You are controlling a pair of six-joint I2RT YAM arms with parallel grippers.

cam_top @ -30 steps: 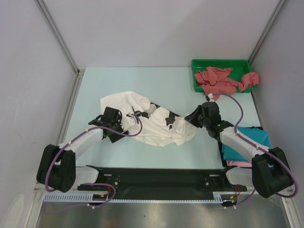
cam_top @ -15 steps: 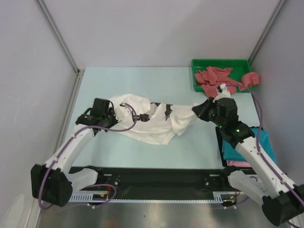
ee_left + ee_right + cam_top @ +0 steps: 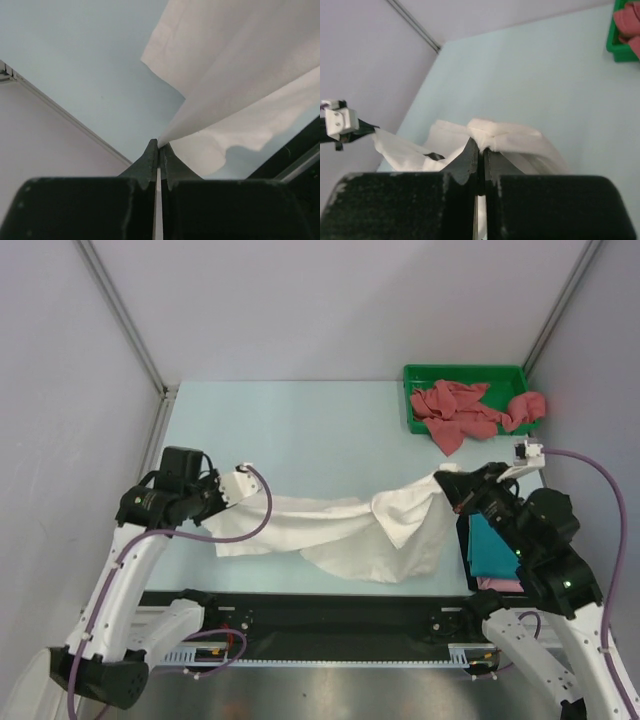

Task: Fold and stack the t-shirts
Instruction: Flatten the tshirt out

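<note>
The white t-shirt (image 3: 340, 525) hangs stretched between my two grippers above the table, its lower part sagging toward the near edge. My left gripper (image 3: 232, 488) is shut on one corner, and the cloth (image 3: 240, 65) fans out from the pinched tips of the left gripper (image 3: 159, 145). At the other end my right gripper (image 3: 447, 481) is shut on a bunched fold (image 3: 510, 132), which sits between the closed jaws of the right gripper (image 3: 481, 146). Dusty red t-shirts (image 3: 462, 408) lie heaped in the back right. A folded teal t-shirt (image 3: 490, 550) lies at the right over a pink t-shirt (image 3: 500, 584).
The green tray (image 3: 465, 370) holds the red heap at the back right corner, with one shirt spilling over its right rim. Grey walls and metal rails close in the table on the left, back and right. A black rail (image 3: 320, 615) runs along the near edge.
The left gripper has shut on the white t-shirt. Both arms have risen and pulled apart, so the crumpled shirt is now drawn out into a long span.
</note>
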